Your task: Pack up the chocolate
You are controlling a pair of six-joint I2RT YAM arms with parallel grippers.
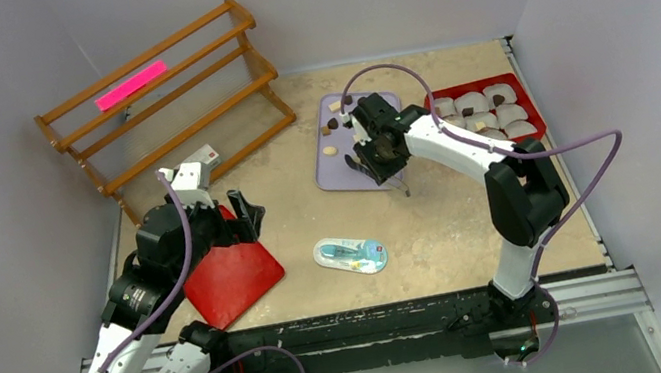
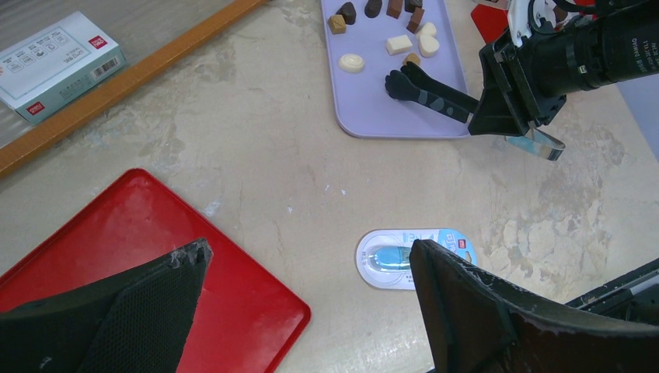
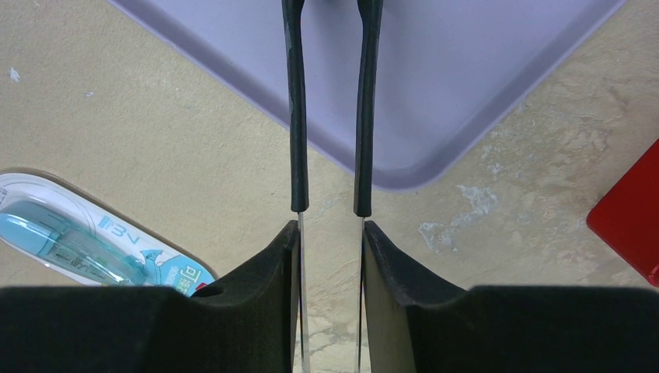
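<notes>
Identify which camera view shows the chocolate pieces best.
Left wrist: the chocolate pieces lie sharp on the lilac tray, dark and pale ones distinct. Top external shows only specks; right wrist shows just tray and the tongs, no chocolate.

I see bare table (image 1: 445,228) open between the purple tray (image 1: 335,176) and the packet (image 1: 350,255). Tongs (image 2: 431,95) in my right tool (image 3: 330,249) overhang the tray; a wooden rack (image 1: 162,101) walls the far left.

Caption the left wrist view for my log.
Open left gripper hovers by a red tray; right gripper holds tongs over a purple tray of chocolates.
</notes>
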